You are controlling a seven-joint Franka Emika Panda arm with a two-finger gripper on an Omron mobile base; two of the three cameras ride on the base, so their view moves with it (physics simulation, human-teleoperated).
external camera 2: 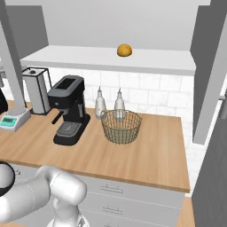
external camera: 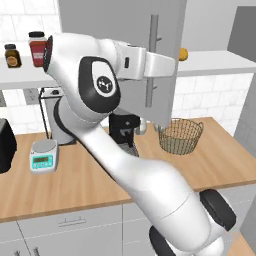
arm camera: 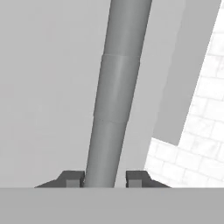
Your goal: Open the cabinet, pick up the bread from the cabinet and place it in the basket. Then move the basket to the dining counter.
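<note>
The cabinet's left door (external camera: pixel 100 20) stands swung out over the counter. My gripper (arm camera: pixel 105 178) straddles its long silver bar handle (arm camera: pixel 118 87); the left fingertip (arm camera: pixel 72 178) touches the bar and a small gap shows on the right, so the jaws are slightly open. From the left base view my hand (external camera: pixel 165 65) sits at mid-height of the handle (external camera: pixel 153 35). The bread (external camera: pixel 183 54) (external camera 2: pixel 124 50), a small yellow-orange lump, lies on the exposed cabinet shelf (external camera 2: pixel 146 62). The wire basket (external camera: pixel 181 136) (external camera 2: pixel 121 126) rests empty on the wood counter below. The dining counter is out of view.
A black coffee machine (external camera 2: pixel 68 108), a steel canister (external camera 2: pixel 37 91), a scale (external camera: pixel 43 155) and two bottles (external camera 2: pixel 100 103) stand along the tiled wall. Two jars (external camera: pixel 37 48) sit on the left shelf. The cabinet's right door (external camera 2: pixel 208 88) hangs open at the right.
</note>
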